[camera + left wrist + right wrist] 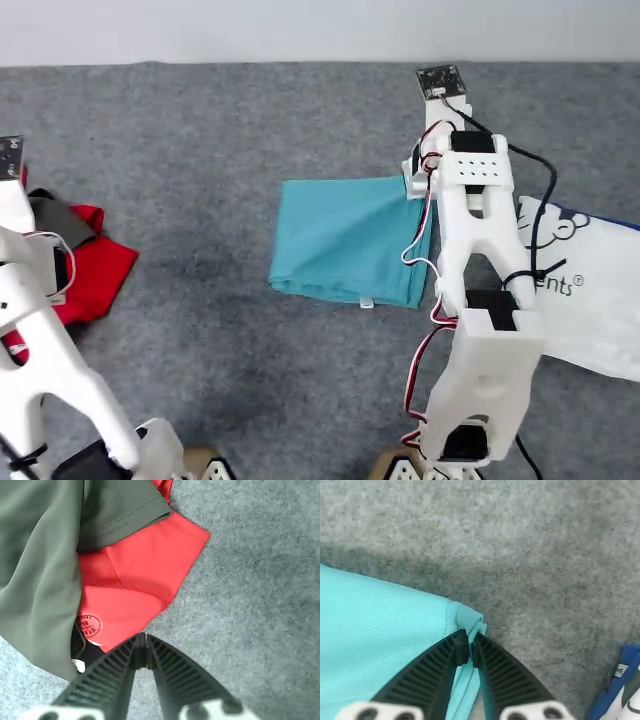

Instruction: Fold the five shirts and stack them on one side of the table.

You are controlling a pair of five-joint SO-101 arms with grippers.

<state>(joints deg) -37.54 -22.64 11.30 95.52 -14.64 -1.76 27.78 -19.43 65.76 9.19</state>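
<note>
The teal shirt [345,242] lies folded into a flat rectangle near the middle of the grey table [200,140], and the right tool [470,647] is clenched on one of its far corners, a small bunch of the hem pinched between the black jaw tips. The white shirt [590,300] (blue trim along one edge) is spread out just beside the teal shirt, partly under the right arm. Well apart from the teal shirt, on its opposite side, the red shirt [135,575] lies crumpled with the dark grey shirt [35,555] draped over part of it. The left tool [146,652] hangs over the red shirt's edge, its jaws pressed together on nothing.
</note>
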